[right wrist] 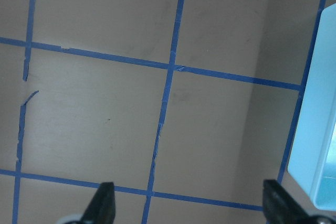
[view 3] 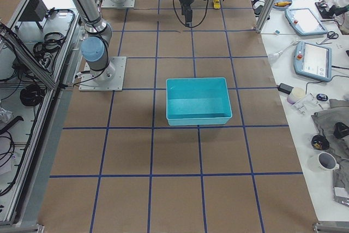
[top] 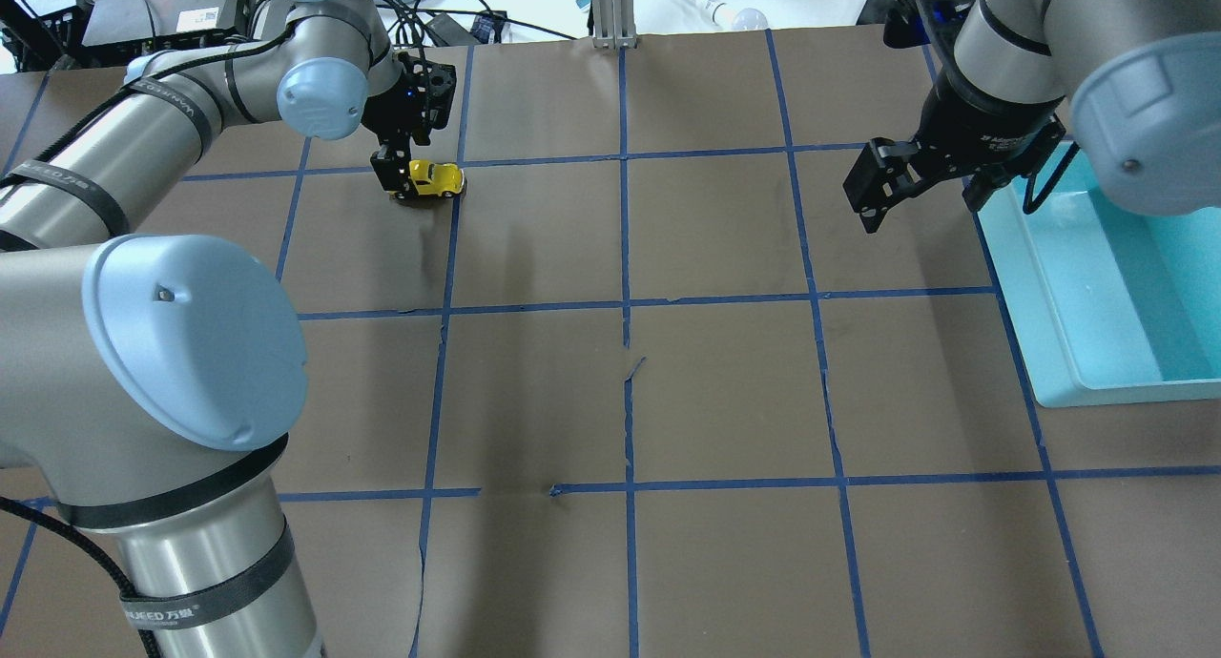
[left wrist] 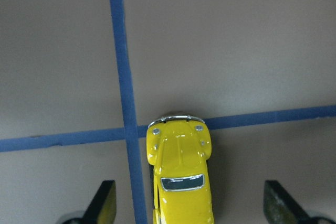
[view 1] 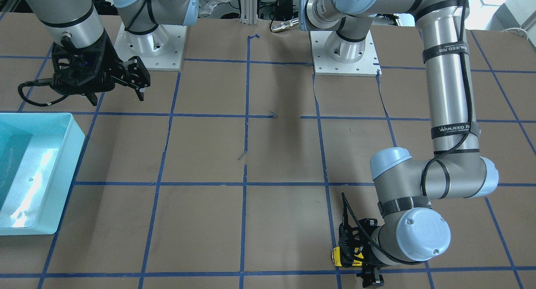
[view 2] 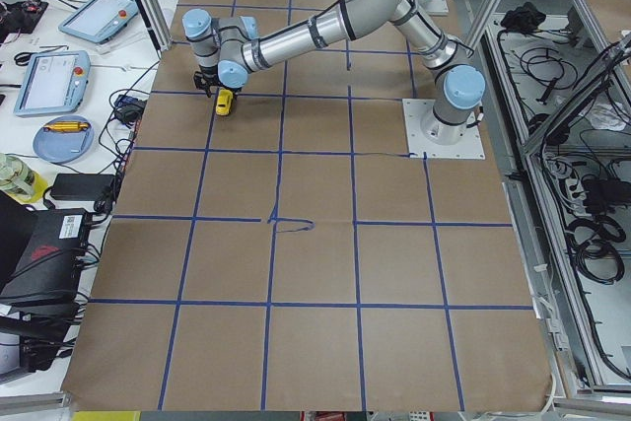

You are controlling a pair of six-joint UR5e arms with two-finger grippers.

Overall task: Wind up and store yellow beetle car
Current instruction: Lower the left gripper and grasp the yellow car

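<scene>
Yellow beetle car (left wrist: pixel 181 182) points lengthwise, nose first, away from left tool (left wrist: pixel 190 205).

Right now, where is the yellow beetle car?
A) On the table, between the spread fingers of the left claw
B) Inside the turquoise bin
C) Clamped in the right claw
A: the left wrist view shows the yellow beetle car on the table between the fingers of the left claw, with a gap on each side. The right claw is open with nothing in it.
</scene>
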